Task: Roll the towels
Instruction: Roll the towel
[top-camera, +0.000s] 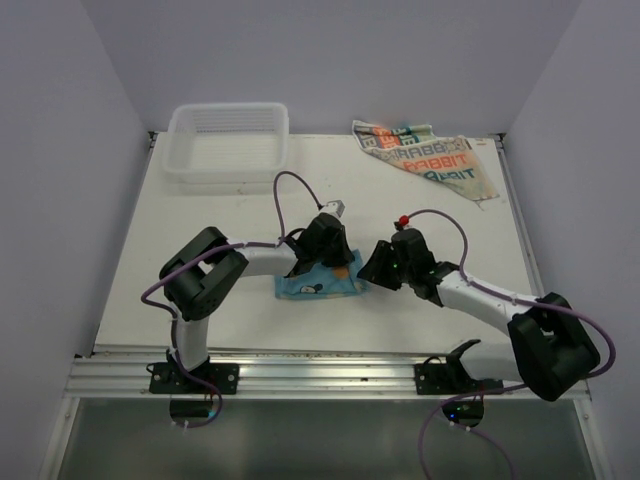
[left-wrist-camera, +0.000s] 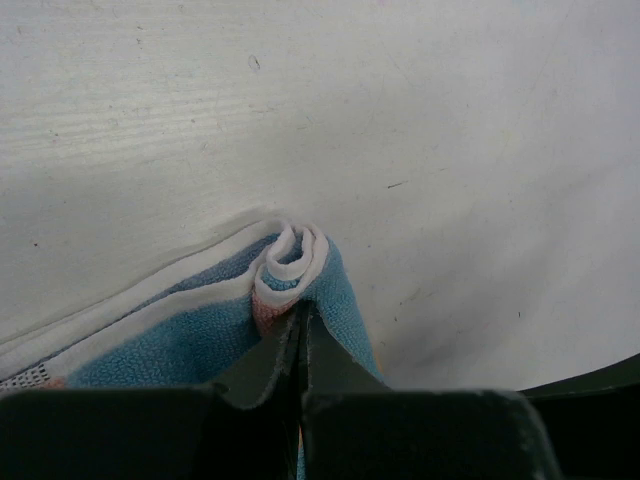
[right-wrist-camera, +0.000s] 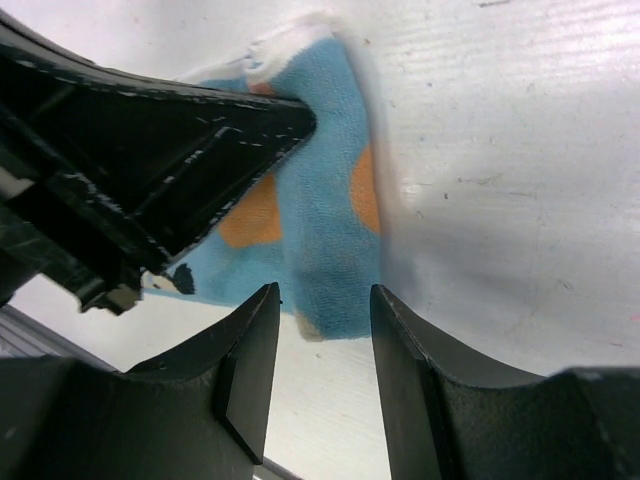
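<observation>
The light blue towel (top-camera: 318, 287) lies mid-table, partly rolled; its coiled end (left-wrist-camera: 290, 255) shows white edging. My left gripper (top-camera: 322, 262) (left-wrist-camera: 300, 312) is shut, and its tips pinch the blue towel right at that coil. From the right wrist view the same towel (right-wrist-camera: 325, 220) shows orange spots, with the left gripper's finger (right-wrist-camera: 170, 150) lying across it. My right gripper (top-camera: 368, 270) (right-wrist-camera: 322, 320) stands open just off the towel's right end, with nothing between its fingers. The cream towel (top-camera: 430, 155) with orange and teal lettering lies spread out at the back right.
A white slatted basket (top-camera: 228, 140) stands at the back left. The table's metal front rail (top-camera: 320, 372) runs along the near edge by both arm bases. Purple cables loop above each arm.
</observation>
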